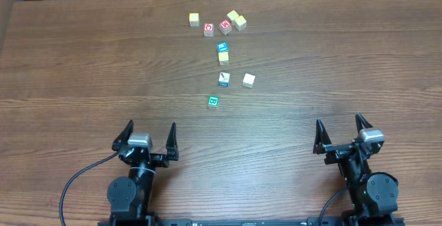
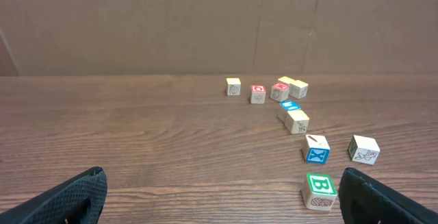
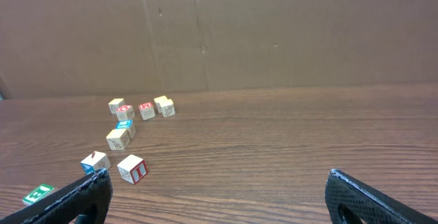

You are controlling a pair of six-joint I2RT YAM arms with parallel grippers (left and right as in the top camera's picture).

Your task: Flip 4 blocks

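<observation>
small teal-green-faced wooden cube (image 1: 213, 101) lies ahead-right of left gripper (image 1: 149, 136), nearer than right gripper (image 1: 339, 130); both jaws wide open, empty.

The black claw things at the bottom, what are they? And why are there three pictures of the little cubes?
Those are the ends of two robot arms. Each has two fingers for pinching things. The left gripper and right gripper are both open and hold nothing.

The top picture comes from a camera above the table. The other two come from small cameras on the arms' wrists, so you see the dark fingers at the bottom corners.

On the table lie small wooden letter blocks. The nearest has a green face. Behind it are a white one with a teal mark and a cream one. More sit farther back, including two red ones.
</observation>
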